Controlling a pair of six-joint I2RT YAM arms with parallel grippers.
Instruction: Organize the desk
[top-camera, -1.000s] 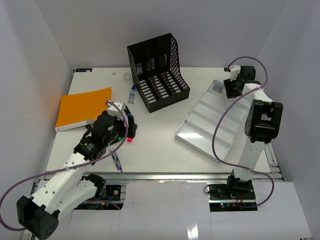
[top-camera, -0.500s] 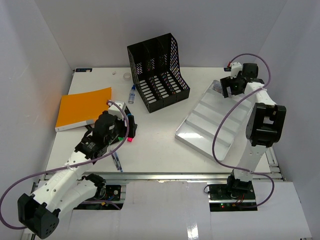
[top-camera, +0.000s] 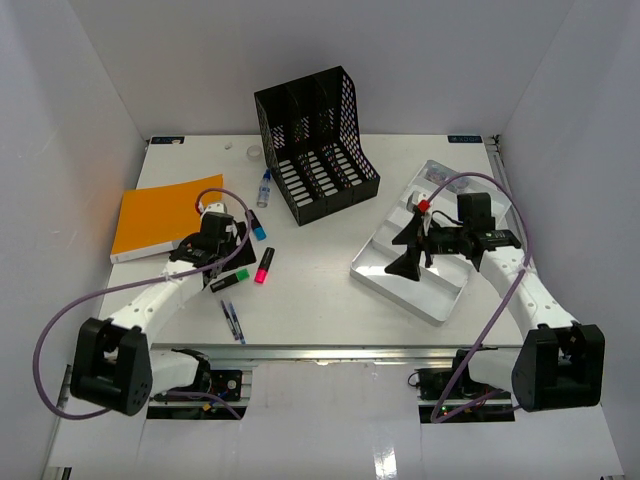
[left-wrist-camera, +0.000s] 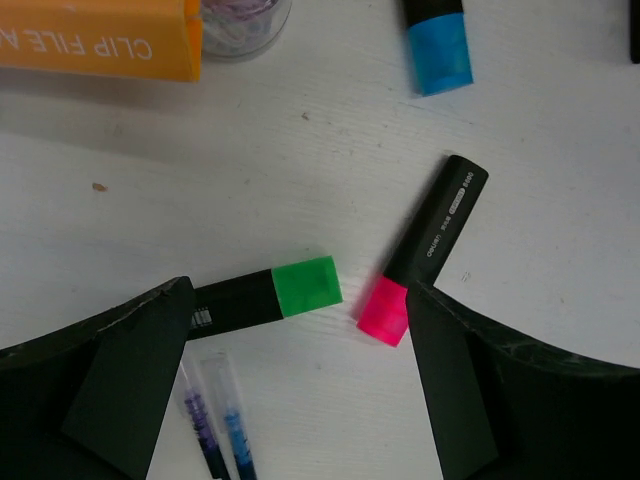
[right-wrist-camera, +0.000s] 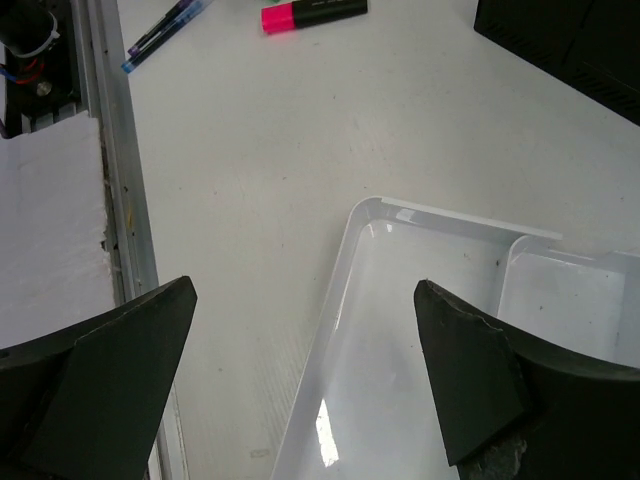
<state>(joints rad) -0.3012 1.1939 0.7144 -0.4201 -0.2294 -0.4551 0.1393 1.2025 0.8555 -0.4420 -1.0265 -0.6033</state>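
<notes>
Both arms have changed place since the earlier frames. The right arm, which reached to the far end of the silver tray (top-camera: 395, 295) before, has come back, and the right gripper (top-camera: 408, 250) now hangs over the near left part of this tray. Its jaws are spread wide and hold nothing; in the right wrist view the tray's rim and the white surface lie between them. The left arm has drawn back to the left, so the highlighters that it covered before are now in plain sight. The left gripper (top-camera: 228, 255) is low over them, with jaws also spread and empty.

The desk (top-camera: 320, 295) is the big white tabletop under everything, with an aluminium rail (top-camera: 350, 350) along its near edge.

A green highlighter (left-wrist-camera: 265, 295) and a pink highlighter (left-wrist-camera: 425, 255) lie flat between the left fingers, their coloured caps near each other but apart. A blue highlighter (left-wrist-camera: 438, 50) lies a little farther off. Two thin pens (top-camera: 232, 320) lie side by side near the rail. An orange folder (top-camera: 165, 215) lies flat at the left, and a black file rack (top-camera: 315, 145) stands at the far middle of the desk, with a small clear bottle just beside its left side.
</notes>
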